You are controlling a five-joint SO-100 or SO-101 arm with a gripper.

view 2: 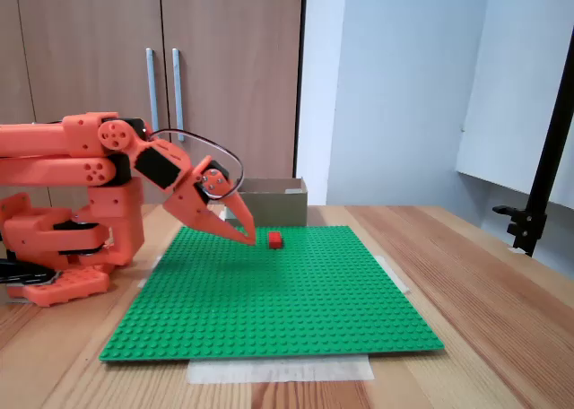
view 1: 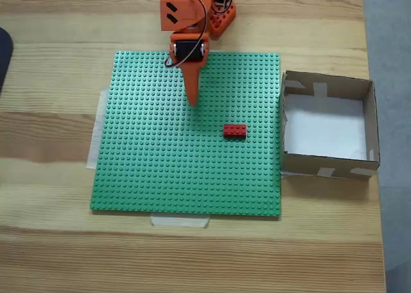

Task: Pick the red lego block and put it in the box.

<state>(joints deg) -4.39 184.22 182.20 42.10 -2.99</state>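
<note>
The red lego block [view 1: 234, 131] lies flat on the green baseplate [view 1: 160, 171], right of its middle in the top-down fixed view; in the side fixed view the block [view 2: 275, 239] sits just beyond my fingertips. My orange gripper [view 1: 191, 101] hangs over the baseplate's upper middle, up and to the left of the block, its fingers together in a point with nothing held. From the side, the gripper [view 2: 248, 239] points down close to the plate. The box [view 1: 329, 126] stands at the baseplate's right edge, with its white floor bare; the box [view 2: 269, 199] shows behind the arm.
The arm's orange base [view 2: 63, 248] stands at the baseplate's back edge. Tape strips [view 1: 180, 220] hold the baseplate to the wooden table [view 1: 58, 254]. A black stand [view 2: 538, 194] rises at the right in the side fixed view. Wooden cabinet doors stand behind.
</note>
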